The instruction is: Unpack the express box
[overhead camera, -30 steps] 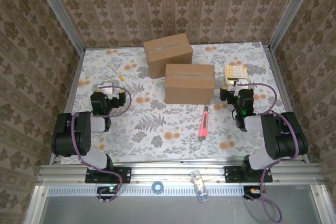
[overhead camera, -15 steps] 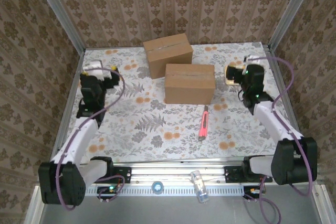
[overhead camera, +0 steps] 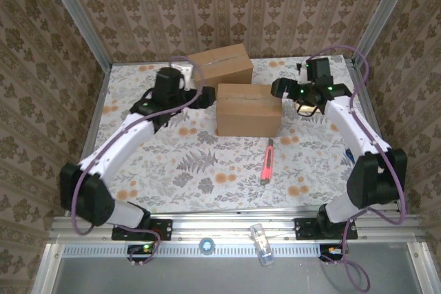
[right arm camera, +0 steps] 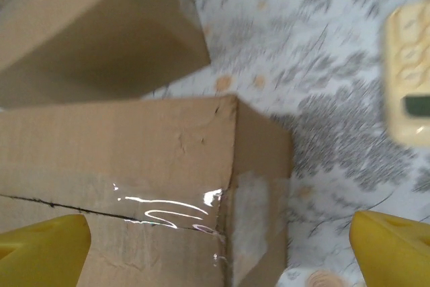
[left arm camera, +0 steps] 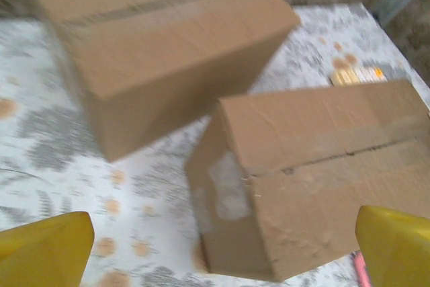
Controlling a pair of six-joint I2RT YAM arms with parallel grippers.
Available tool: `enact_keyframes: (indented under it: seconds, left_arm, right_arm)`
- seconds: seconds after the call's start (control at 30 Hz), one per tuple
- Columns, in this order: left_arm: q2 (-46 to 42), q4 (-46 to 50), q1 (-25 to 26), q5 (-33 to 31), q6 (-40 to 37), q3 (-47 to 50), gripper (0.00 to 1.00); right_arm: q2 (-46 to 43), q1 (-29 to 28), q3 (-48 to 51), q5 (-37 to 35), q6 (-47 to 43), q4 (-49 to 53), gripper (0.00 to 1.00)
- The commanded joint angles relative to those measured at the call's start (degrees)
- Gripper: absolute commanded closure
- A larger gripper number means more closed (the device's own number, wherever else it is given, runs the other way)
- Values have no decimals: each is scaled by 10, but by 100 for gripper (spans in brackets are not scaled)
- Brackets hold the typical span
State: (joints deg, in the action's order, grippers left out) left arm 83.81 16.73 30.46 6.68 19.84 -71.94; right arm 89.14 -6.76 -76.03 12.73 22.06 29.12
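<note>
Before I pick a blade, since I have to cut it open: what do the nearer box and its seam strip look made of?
Nearer box: brown cardboard with a matte finish, going by its dull surface, small dents and creased corner. Seam strip: probably clear plastic packing tape with a glossy finish, since it throws bright glare and the cardboard shows through it.

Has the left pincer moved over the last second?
Yes. The left pincer has swung away from the left edge of the table, farther and rightward, and now sits open beside the left end of the nearer cardboard box.
</note>
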Motion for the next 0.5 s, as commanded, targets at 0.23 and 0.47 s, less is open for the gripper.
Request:
enact_keyframes:
  seconds: [0.23, 0.47]
  left_arm:
    - [122, 10, 26, 83, 40, -95, 0]
    - [138, -24, 29, 123, 58, -71, 0]
  right_arm:
    - [64, -6, -26, 72, 69, -24, 0]
    - [86, -17, -33, 111, 75, -54, 2]
